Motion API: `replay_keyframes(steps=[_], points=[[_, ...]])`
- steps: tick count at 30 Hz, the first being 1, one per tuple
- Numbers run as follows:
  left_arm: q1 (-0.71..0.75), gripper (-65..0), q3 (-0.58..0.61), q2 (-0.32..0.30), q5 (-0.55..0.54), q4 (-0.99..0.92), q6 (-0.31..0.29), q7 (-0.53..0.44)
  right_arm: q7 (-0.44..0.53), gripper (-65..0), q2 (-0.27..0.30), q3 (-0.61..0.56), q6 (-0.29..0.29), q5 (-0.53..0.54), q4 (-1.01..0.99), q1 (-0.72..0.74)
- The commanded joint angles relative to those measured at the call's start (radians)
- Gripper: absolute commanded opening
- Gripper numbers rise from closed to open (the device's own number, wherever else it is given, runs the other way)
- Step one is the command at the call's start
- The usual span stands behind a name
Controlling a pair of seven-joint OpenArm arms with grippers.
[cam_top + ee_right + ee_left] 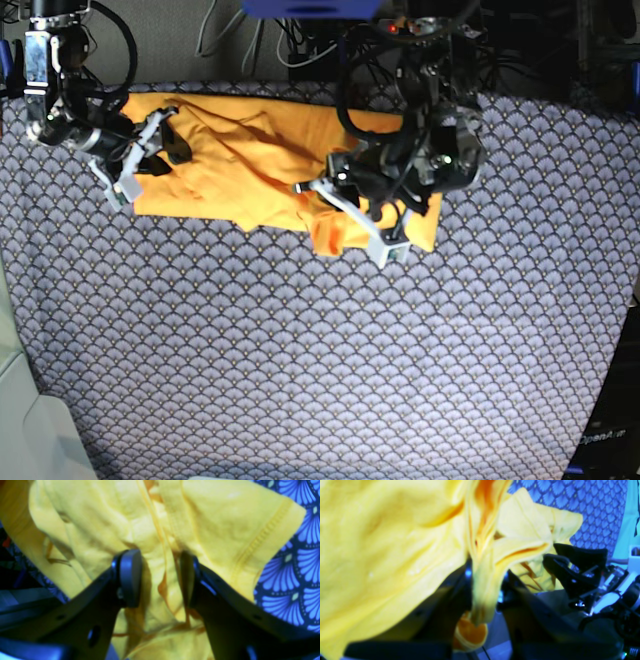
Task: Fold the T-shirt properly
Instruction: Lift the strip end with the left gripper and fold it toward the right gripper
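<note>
Across the far side of the bench [300, 380], the T-shirt [250, 160] is lying rumpled; I'm seeing my left pincer [483, 580] clamping a bunched fold, arm angled low, and my right pincer [160, 577] standing apart, straddling fabric.

In the left wrist view the T-shirt [382, 555] is blurred and runs off the left and top edges. In the right wrist view the cloth is cut off at the top and bottom of the frame. In the base view the left gripper [318, 190] covers the garment's right part, and the 2 fingertips there are too small to tell apart.
</note>
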Motion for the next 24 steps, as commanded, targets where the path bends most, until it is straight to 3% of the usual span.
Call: replay_keyframes(steps=[1, 2, 6, 8, 13, 24], points=[[-0.012, -65.0, -0.001, 0.008, -0.017, 0.02, 0.022, -0.009, -0.01, -37.6, 0.014, 0.003, -0.001, -0.011, 0.01, 0.003], [-0.012, -65.0, -0.001, 0.008, -0.017, 0.02, 0.065, -0.009, -0.01, -37.6, 0.014, 0.003, -0.001, -0.011, 0.01, 0.003], [-0.01, -65.0, 0.008, 0.008, -0.026, 0.02, 0.335, -0.009, -0.01, -37.6, 0.014, 0.003, -0.001, -0.011, 0.01, 0.003], [-0.007, -65.0, 0.01, 0.008, -0.037, 0.017, 0.406, -0.011, -0.01, -37.6, 0.014, 0.003, -0.001, -0.011, 0.01, 0.003], [-0.009, -65.0, 0.008, 0.008, -0.138, 0.011, 0.417, -0.02, -0.01, -37.6, 0.014, 0.003, -0.001, -0.011, 0.01, 0.001], [-0.009, -65.0, 0.002, 0.008, -0.152, 0.011, 0.418, -0.02, -0.01, -37.6, 0.014, 0.003, -0.001, -0.011, 0.01, 0.001]])
